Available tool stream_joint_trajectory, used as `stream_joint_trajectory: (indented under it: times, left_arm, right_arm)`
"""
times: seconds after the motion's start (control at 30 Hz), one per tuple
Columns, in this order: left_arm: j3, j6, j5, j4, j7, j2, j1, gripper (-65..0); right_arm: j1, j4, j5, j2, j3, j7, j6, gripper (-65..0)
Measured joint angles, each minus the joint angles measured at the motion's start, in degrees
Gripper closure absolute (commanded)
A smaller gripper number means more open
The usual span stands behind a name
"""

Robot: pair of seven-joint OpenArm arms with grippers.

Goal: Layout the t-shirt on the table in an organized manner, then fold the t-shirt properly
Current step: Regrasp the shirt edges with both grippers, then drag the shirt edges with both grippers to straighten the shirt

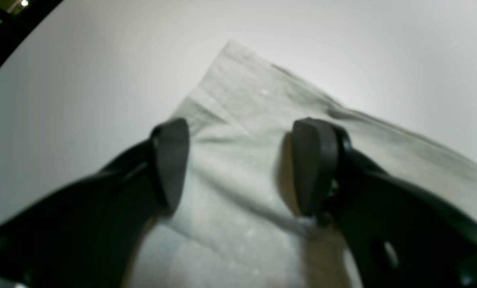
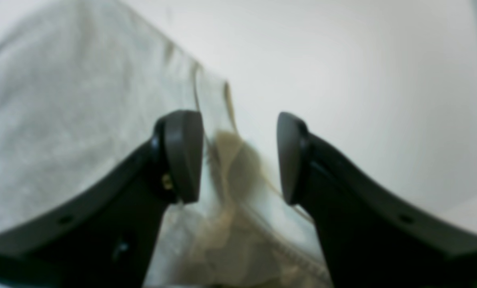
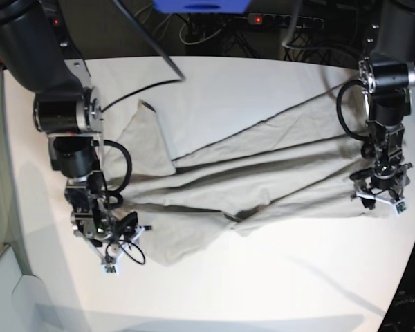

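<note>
Plainly no readable writing on t-shirt. Left fingers apart over cloth; right fingers apart straddling hem. Table white.

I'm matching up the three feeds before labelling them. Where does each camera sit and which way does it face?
Left wrist: on the left arm, facing down past its open left tool onto the t-shirt.
Right wrist: on the right arm, facing past the open right tool at a bunched shirt edge.
Base: overhead, facing down; both arms show.
All share shirt and table.
</note>
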Motion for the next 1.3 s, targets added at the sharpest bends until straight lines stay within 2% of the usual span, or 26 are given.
stream_joint_trajectory:
  times: [0.3, 0.37, 0.43, 0.5, 0.53, 0.6, 0.73, 0.83, 0.9, 1.0, 1.3]
  left_arm:
    - [0.0, -0.02, -0.04, 0.57, -1.14, 0.02, 1.16, -39.8]
    - [0.0, -0.02, -0.2, 0.55, -1.2, 0.0, 1.27, -39.8]
    - [0.0, -0.02, -0.2, 0.66, -1.36, 0.0, 1.51, -39.8]
    - [0.0, -0.04, -0.2, 0.68, -1.6, 0.0, 1.73, -39.8]
    - [0.0, -0.04, -0.2, 0.72, -1.73, 0.0, 1.73, -39.8]
    - [0.0, -0.04, -0.2, 0.72, -1.7, 0.0, 1.73, -39.8]
    - [0.0, -0.04, -0.2, 0.72, -1.75, 0.02, 1.75, -39.8]
    - [-0.09, -0.04, -0.37, 0.9, -1.62, 0.0, 1.77, -39.8]
    - [-0.22, -0.04, -0.39, 0.9, -1.51, 0.0, 1.77, -39.8]
    - [-0.28, -0.04, -0.39, 0.92, -1.27, 0.02, 1.7, -39.8]
    - [-0.33, 0.11, -0.39, 0.87, -0.2, 1.42, -0.02, -39.8]
  right_arm:
    - [-0.44, -5.05, 0.59, 0.0, 0.0, 5.79, -0.07, -26.0]
    - [-1.14, -4.7, 0.7, -0.02, 0.0, 6.45, -0.07, -21.1]
    - [-1.88, -4.46, 1.09, -0.15, -0.87, 7.91, -0.07, -12.8]
    - [-1.99, -4.44, 1.05, -0.15, -4.52, 8.11, -0.02, -1.2]
    - [-1.99, -4.42, 0.85, -0.13, -6.58, 8.2, -0.09, 0.0]
    - [-2.23, -4.09, 0.61, 0.13, -8.66, 8.35, -0.09, -0.2]
    - [-2.43, -3.96, 1.11, 2.08, -8.76, 8.96, 0.59, 0.0]
    - [-2.19, -2.27, 1.27, 5.29, -8.7, 6.16, 0.76, 0.0]
    - [-2.64, -0.44, 0.98, 7.39, -6.4, 3.72, 0.74, 0.0]
    - [-3.63, 2.93, 0.94, 9.38, -0.13, 3.04, 0.81, 0.0]
    - [-3.28, 4.79, 0.66, 10.73, 6.16, 3.34, 0.79, 0.0]
